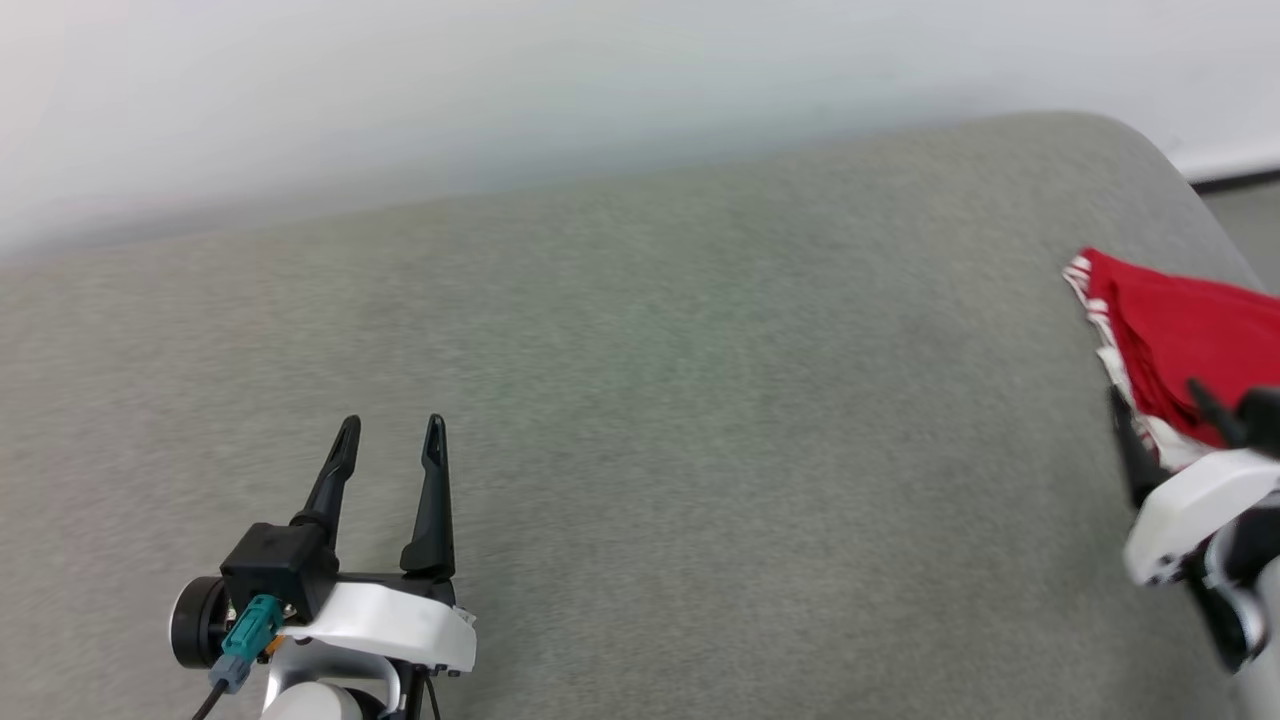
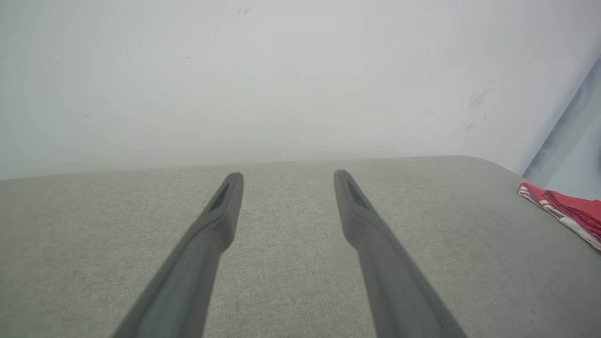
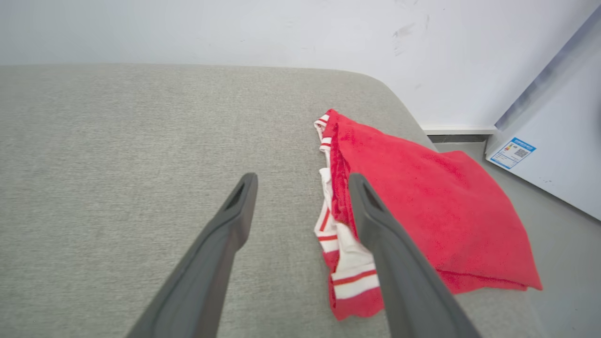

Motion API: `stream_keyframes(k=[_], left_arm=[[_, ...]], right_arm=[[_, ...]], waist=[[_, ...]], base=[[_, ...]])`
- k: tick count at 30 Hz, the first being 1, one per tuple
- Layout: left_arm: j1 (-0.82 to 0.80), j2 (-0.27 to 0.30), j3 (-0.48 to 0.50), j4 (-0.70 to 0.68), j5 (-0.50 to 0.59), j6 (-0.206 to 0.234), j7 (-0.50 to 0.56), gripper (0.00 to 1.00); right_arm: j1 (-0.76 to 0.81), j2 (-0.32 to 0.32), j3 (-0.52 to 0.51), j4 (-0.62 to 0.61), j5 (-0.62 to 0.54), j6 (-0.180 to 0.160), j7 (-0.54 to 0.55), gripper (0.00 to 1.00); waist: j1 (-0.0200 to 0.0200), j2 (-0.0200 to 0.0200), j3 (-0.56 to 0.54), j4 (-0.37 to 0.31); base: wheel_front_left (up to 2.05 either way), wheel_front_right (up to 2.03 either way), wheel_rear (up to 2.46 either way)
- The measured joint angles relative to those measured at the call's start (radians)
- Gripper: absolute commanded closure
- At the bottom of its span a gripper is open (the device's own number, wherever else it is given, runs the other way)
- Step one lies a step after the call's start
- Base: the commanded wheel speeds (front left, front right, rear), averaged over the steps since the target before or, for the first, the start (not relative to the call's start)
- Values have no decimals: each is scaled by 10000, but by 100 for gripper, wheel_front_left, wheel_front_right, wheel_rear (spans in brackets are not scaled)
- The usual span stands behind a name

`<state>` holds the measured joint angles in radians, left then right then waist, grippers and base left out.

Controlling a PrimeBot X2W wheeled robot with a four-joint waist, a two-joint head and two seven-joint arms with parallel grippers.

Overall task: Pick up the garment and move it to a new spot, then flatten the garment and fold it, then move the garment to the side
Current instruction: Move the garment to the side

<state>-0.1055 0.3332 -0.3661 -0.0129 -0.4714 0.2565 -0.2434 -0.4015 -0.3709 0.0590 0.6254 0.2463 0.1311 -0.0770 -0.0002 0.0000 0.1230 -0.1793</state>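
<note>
I see the garment (image 3: 422,202) folded into a flat red packet, white striped trim along one edge, lying at the grey cushion's (image 3: 141,141) right end.

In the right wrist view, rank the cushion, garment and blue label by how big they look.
1. cushion
2. garment
3. blue label, which lies farther from the camera, so its real size is unsure.

light: bright, even | shadows: soft, faint | head view: slightly motion-blurred | wrist views: foreground soft, edges bowed
</note>
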Motion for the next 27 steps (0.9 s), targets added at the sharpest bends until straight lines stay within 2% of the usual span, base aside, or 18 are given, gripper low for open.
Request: stream_keyframes(k=[5,11,16,27], left_arm=[[125,-6,119,219,-92,-25,-61,0],[428,75,504,416,-230,79,-113,0],[835,240,583,556,-257,58,-138,0],[1262,357,389,817,-232,-12,-138,0]], right_arm=[[903,508,472,-1532,510,0,56,0],[1619,980,477,-3033,650,0,-25,0],[2501,1361,-33,-4280,290,0,-115,0],[4479,2182,-736,-6738,-412,0,702,0]], waist=[[0,0,-355,738],[0,0,-750,1286],[0,0,-1168,1486],[0,0,-1503,1496]], base=[[0,0,0],[0,0,0],[0,0,0],[0,0,0]])
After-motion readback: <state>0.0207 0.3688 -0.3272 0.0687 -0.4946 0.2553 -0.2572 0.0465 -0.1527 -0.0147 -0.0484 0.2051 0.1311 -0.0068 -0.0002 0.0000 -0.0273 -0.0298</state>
